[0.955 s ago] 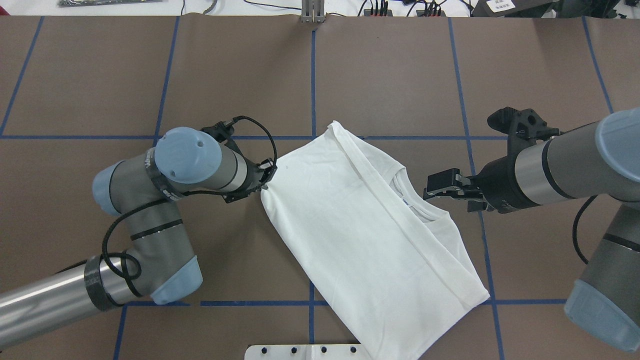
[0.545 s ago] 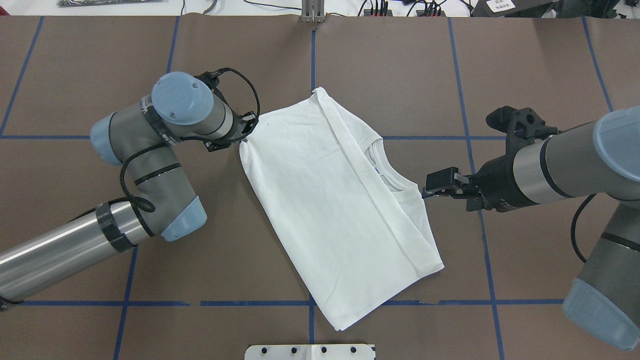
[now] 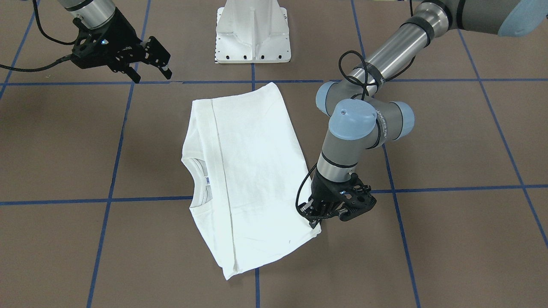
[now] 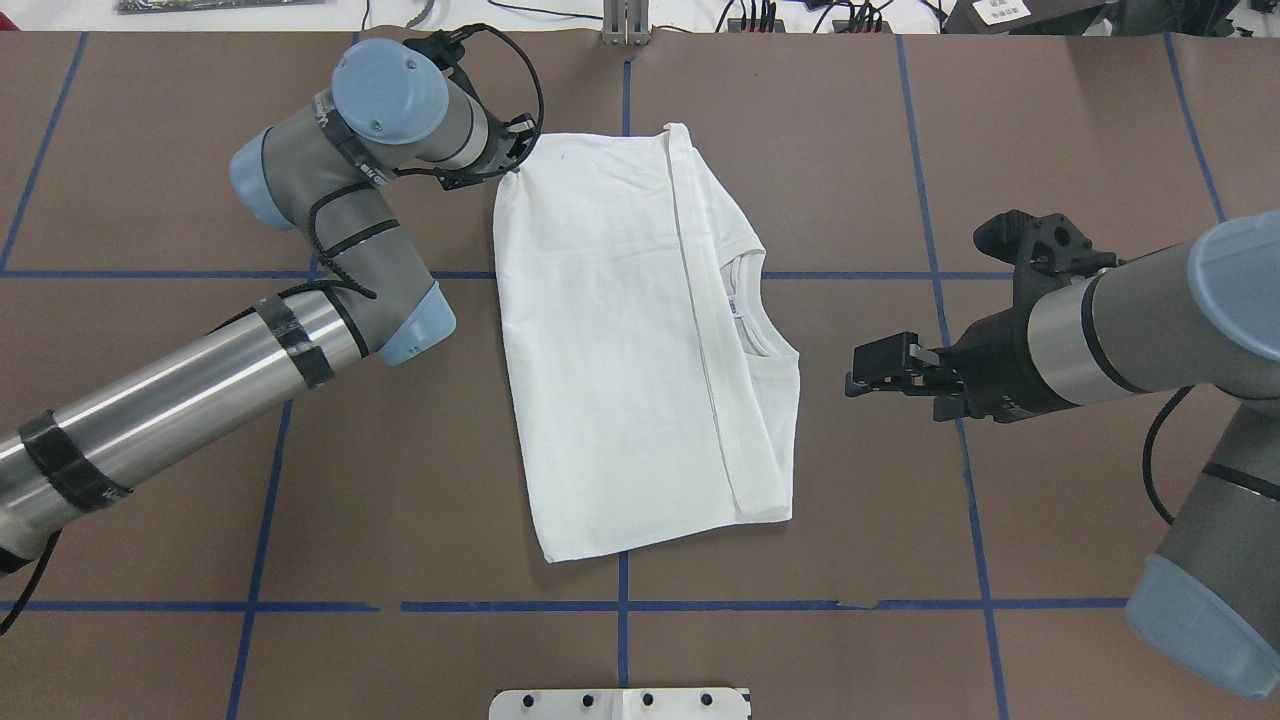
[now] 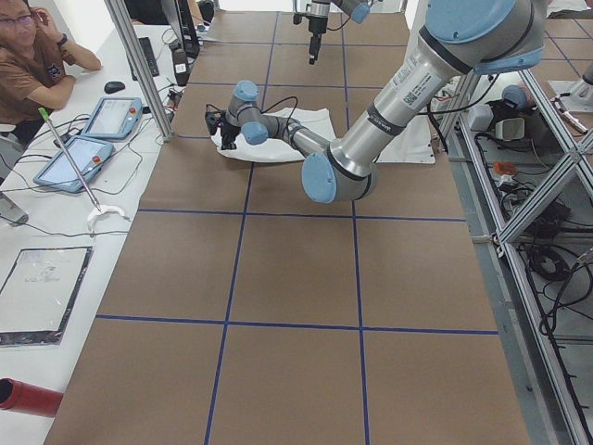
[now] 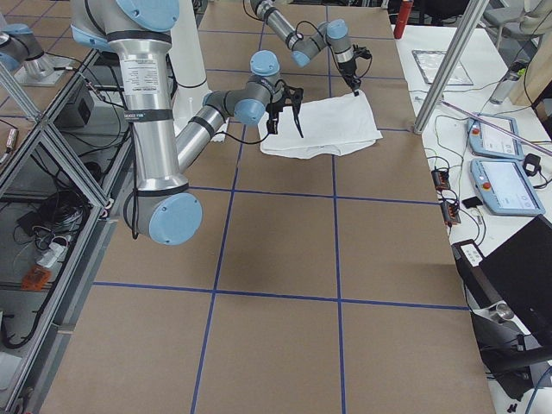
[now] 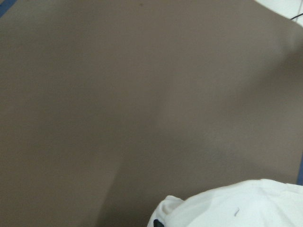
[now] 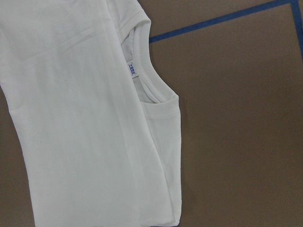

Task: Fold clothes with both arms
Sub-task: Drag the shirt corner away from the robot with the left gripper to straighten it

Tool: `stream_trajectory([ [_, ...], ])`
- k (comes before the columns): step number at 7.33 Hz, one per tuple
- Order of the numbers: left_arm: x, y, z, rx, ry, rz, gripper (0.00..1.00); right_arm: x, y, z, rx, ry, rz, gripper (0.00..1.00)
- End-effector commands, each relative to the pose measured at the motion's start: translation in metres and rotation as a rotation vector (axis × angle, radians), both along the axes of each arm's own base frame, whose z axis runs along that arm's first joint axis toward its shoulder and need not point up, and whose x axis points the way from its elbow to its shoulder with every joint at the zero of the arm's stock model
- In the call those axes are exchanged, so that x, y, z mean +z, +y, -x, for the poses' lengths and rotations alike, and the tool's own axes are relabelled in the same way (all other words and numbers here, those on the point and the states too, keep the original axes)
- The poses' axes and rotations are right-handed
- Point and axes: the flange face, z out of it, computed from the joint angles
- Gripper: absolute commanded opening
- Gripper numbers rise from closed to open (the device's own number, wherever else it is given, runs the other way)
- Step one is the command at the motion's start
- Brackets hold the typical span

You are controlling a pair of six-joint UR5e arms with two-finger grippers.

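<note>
The white shirt [image 4: 620,340] lies folded lengthwise on the brown table, its ribbed collar [image 4: 762,325] and small neck label [image 8: 132,69] facing my right side. My left gripper [image 4: 510,165] is shut on the shirt's far left corner, low at the table; from the front it shows as the shirt's [image 3: 248,171] near corner in that gripper [image 3: 314,217]. The left wrist view shows only that white corner [image 7: 236,208] over bare table. My right gripper [image 4: 850,382] hovers open and empty a short way right of the collar, its two fingers spread in the front view [image 3: 150,77].
The white pedestal [image 3: 252,30] stands at the robot's edge of the table, behind the shirt's near hem. Blue tape lines [image 4: 625,605] cross the brown cover. Cables and plugs line the far edge [image 4: 760,15]. A person [image 5: 32,56] sits by tablets [image 5: 88,144] beside the table.
My left gripper has pulled the shirt's corner toward the far edge. The shirt slid away from the pedestal and turned nearly square to the grid. The right gripper has barely moved.
</note>
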Motion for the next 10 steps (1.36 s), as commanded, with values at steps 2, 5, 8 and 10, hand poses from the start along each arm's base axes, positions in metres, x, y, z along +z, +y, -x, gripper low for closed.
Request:
stream_trajectory([
  [2, 0.01, -0.025, -0.013, -0.045, 0.029, -0.127, 0.0, 0.002, 0.0, 0.001, -0.001, 0.003, 0.002, 1.0],
  [5, -0.003, -0.024, -0.006, -0.045, 0.034, -0.245, 1.0, 0.001, 0.0, 0.001, 0.004, 0.003, -0.003, 1.0],
  [8, -0.023, -0.046, 0.038, -0.097, 0.082, -0.294, 1.0, 0.003, -0.005, 0.01, 0.018, 0.02, -0.008, 1.0],
  [10, -0.015, -0.05, 0.048, -0.046, 0.068, -0.256, 1.0, -0.004, -0.025, 0.036, 0.01, 0.023, -0.026, 1.0],
])
